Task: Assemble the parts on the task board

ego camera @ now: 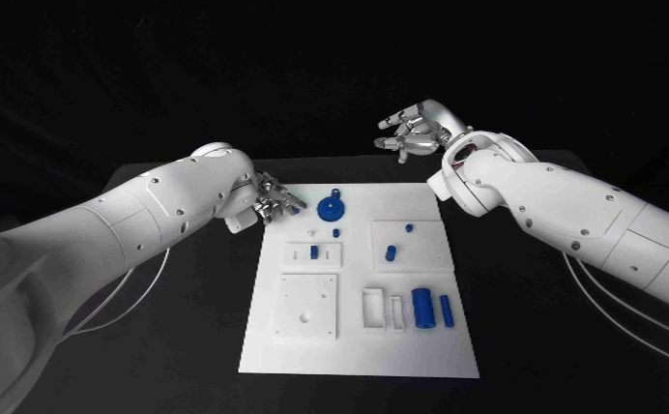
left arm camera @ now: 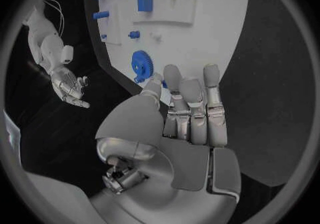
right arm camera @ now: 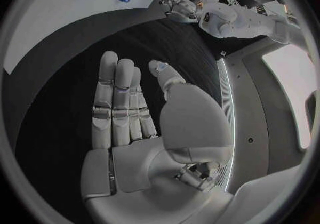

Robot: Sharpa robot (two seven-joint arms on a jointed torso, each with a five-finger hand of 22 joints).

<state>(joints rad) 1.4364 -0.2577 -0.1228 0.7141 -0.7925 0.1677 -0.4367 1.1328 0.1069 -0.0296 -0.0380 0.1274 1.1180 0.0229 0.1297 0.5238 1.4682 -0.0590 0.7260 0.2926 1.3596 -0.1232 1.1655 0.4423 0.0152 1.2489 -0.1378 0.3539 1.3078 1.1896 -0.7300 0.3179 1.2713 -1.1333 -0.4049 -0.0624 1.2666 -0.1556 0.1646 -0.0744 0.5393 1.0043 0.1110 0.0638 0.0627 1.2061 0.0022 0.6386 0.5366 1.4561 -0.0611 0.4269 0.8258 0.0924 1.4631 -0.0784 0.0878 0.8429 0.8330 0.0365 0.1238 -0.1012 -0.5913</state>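
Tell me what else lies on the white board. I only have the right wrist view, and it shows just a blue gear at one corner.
Observer: In the head view, two blue cylinders lie side by side in the near right part of the board, well away from the gear.
Reviewer: Does the left hand hold anything?
Observer: Yes. The left wrist view shows the left hand with its fingers straight and a small blue piece between thumb and finger, and its tips close to the gear. I cannot tell whether they touch.
Reviewer: Where is the right hand relative to the board?
Observer: The head view puts the right hand beyond the board's far right corner, holding nothing.
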